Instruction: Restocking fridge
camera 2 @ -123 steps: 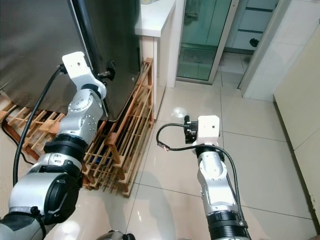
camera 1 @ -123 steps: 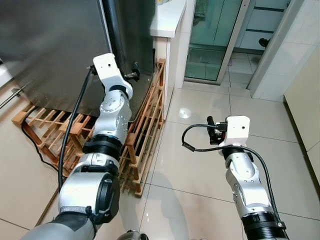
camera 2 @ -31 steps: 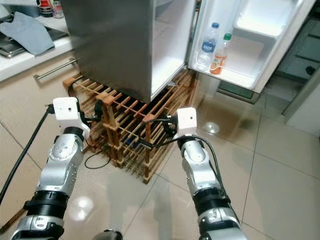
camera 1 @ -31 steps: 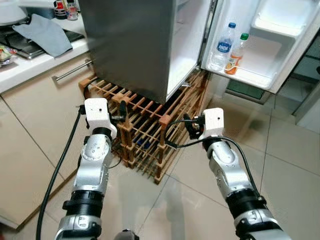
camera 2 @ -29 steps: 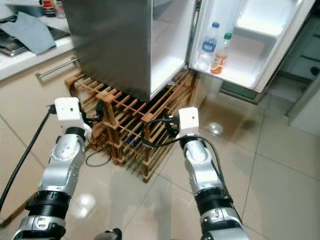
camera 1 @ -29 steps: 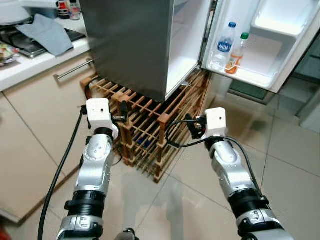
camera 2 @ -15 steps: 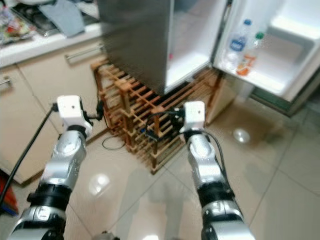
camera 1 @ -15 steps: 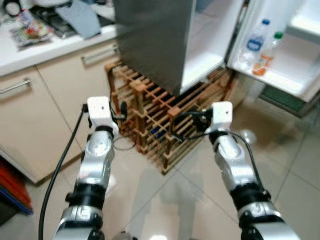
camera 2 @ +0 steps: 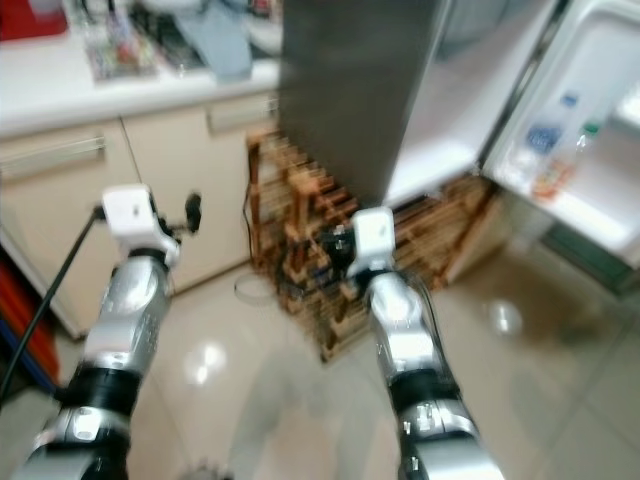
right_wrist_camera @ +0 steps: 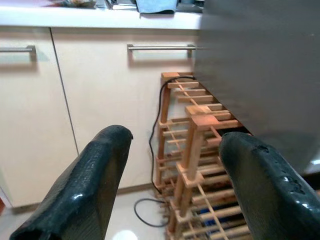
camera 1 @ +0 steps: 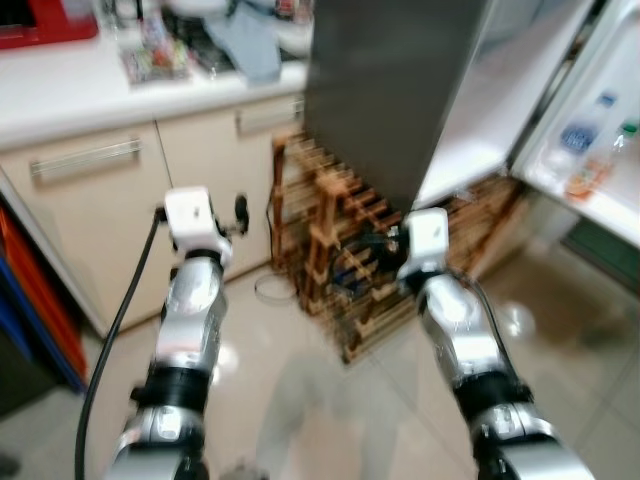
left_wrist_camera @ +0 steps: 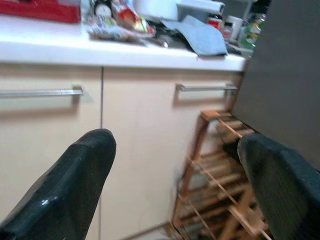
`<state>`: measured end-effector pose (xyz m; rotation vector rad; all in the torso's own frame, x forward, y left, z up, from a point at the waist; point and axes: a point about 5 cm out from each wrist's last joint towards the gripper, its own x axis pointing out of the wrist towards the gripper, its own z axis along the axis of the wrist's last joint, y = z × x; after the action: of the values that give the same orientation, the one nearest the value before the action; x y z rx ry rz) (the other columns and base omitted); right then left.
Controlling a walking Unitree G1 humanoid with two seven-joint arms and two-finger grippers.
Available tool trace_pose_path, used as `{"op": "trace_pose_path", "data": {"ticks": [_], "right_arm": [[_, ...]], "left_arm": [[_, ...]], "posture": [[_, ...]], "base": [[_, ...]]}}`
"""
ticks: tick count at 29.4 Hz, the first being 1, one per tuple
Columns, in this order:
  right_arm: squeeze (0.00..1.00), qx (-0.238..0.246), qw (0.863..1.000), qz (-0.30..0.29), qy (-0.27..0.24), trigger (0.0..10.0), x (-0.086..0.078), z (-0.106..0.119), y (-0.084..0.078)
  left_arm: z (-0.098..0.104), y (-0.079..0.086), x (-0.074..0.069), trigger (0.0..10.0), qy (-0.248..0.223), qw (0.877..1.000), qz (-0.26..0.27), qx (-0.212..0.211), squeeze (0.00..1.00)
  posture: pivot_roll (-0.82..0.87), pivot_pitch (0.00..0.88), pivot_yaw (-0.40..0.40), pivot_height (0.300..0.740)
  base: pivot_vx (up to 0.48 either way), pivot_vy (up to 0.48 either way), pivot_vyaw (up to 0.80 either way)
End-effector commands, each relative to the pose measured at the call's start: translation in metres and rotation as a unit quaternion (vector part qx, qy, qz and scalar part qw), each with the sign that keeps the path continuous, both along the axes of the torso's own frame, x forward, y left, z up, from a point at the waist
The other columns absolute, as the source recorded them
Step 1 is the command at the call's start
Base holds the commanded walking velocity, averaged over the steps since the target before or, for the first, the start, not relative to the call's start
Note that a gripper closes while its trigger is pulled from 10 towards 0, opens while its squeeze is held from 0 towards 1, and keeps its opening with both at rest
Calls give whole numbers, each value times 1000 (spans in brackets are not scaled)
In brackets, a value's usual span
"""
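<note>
The grey steel fridge [camera 1: 400, 90] stands on a wooden slatted rack [camera 1: 345, 265]. Its door [camera 2: 600, 90] hangs open at the right, with a water bottle [camera 2: 545, 135] and an orange drink bottle [camera 2: 582, 142] on the door shelf. My left gripper [left_wrist_camera: 175, 165] is open and empty, held out in front of the cream cabinet fronts [left_wrist_camera: 120, 140]. My right gripper [right_wrist_camera: 172, 165] is also open and empty, and it faces the rack [right_wrist_camera: 195, 145] below the fridge. The head views are blurred.
A white counter [camera 1: 90, 95] runs along the left, carrying snack packets [left_wrist_camera: 117, 20], a grey cloth [left_wrist_camera: 200, 35] and a red box [left_wrist_camera: 40, 10]. Cabinet handles [right_wrist_camera: 160, 48] stick out below it. A black cable [right_wrist_camera: 152, 210] lies by the rack on the tiled floor [camera 1: 300, 400].
The whole view has swung left: the counter and cabinets now take up the left and the fridge door sits at the far right. Both arms have moved, the left one lower, grippers empty.
</note>
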<state>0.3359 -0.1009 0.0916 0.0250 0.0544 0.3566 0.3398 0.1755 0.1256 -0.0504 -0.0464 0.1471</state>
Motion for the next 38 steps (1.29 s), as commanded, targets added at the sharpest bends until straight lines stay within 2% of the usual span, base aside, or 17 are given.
{"op": "trace_pose_path", "data": {"ticks": [1, 9, 10, 13, 16, 28, 31, 34, 38], "right_arm": [[0, -7, 1000, -22, 3, 10000, 2, -2, -16], [0, -5, 1000, -26, 3, 10000, 4, 0, -17], [0, -27, 1000, -8, -5, 10000, 4, 1, -12], [0, -54, 998, 11, -12, 10000, 3, 2, -3], [0, -49, 998, 19, -29, 10000, 2, 6, 2], [0, -47, 998, 25, -32, 10000, 4, 9, 4], [0, -57, 998, -1, -26, 10000, 8, 9, 0], [0, -46, 998, -25, -27, 10000, 10, 11, -6], [0, -41, 994, -66, -78, 10000, 13, 28, -16]], "left_arm": [[6, -13, 5, 10000, -9, 1000, -14, -4, 0], [12, -12, 9, 10000, -11, 1000, -13, 11, 0], [14, -11, 9, 10000, -14, 1000, -9, 13, 0], [17, -10, 10, 10000, -20, 1000, -7, 20, 0], [20, -13, 11, 10000, -25, 1000, -10, 16, 0], [26, -11, 12, 10000, -37, 999, -4, 8, 0], [34, -12, 13, 10000, -51, 999, -6, 19, 0], [41, -14, 15, 10000, -66, 997, -13, 31, 0], [57, -18, 16, 10000, -96, 994, -28, 52, 0]], "posture": [[-12, 0, -52, 740], [-21, 0, -37, 740], [-24, 0, -33, 740], [-25, 0, -35, 740], [-19, 0, -40, 740], [-15, 0, -41, 740], [-15, 0, -42, 740], [-14, 0, -43, 740], [-17, 0, -40, 740]], "base": [[480, 0, 525], [480, 0, 529], [480, 0, 0], [480, 0, 0], [480, 0, 242], [480, 0, 518], [480, 0, 515], [480, 0, 0], [480, 0, 0]]}}
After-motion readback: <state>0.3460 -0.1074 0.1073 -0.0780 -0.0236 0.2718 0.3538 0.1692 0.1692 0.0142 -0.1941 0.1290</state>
